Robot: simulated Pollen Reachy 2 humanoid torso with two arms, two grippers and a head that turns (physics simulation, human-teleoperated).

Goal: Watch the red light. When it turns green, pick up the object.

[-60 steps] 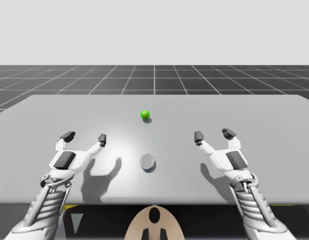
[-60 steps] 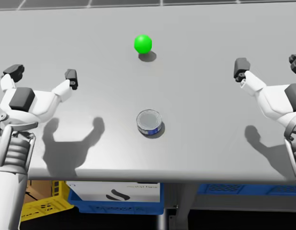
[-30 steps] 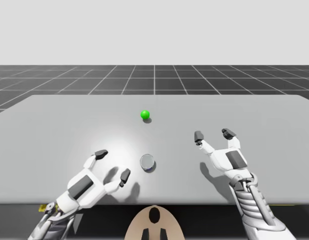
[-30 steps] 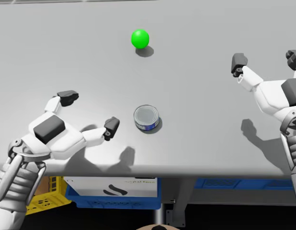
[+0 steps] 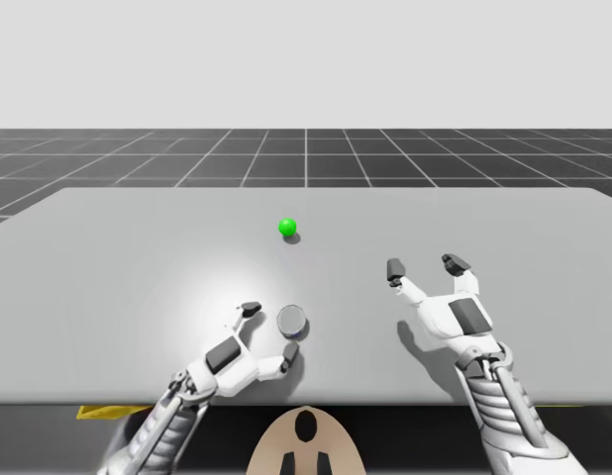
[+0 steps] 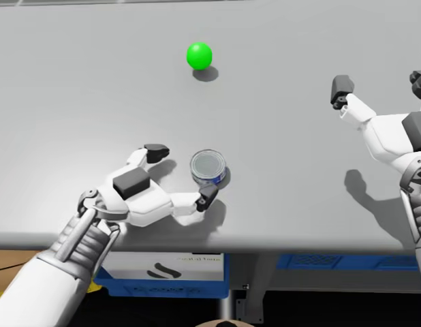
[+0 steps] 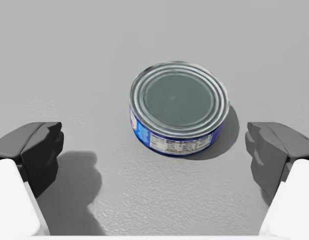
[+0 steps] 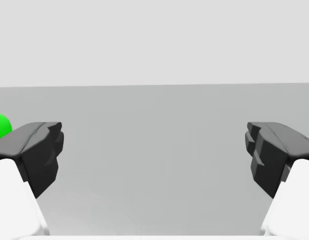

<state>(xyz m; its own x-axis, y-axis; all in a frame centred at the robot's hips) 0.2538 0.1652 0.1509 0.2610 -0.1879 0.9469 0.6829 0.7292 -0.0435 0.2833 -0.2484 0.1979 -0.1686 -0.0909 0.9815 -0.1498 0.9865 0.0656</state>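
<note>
High view: the light (image 5: 287,227) glows green out toward the middle of the worktop (image 5: 108,257), so I judge the waiting is done and only the pick-up is left. The low, round blue can (image 5: 292,321) stands close to the near edge, about halfway along it, between the light and that edge. My left claw (image 5: 270,330) sits at the can with its fingers apart. My right claw (image 5: 425,266) hangs well apart from the can, toward the right edge, with its fingers also apart and nothing in them.

Head view: the can stands upright on the worktop, lid up, its shadow tight against it, so it is not lifted. One finger of the left claw is just beside the can's near side, though I cannot tell whether it touches. The other finger stands off on the far side with a gap.

Left wrist view: the can lies between the spread fingers and a little ahead of their tips. Bare worktop shows on both sides of it, so nothing is clamped. I judge the claw needs a short reach forward, then a close and a lift.

Right wrist view: the fingers stand wide apart over bare worktop, with the green light just beside one of them.
</note>
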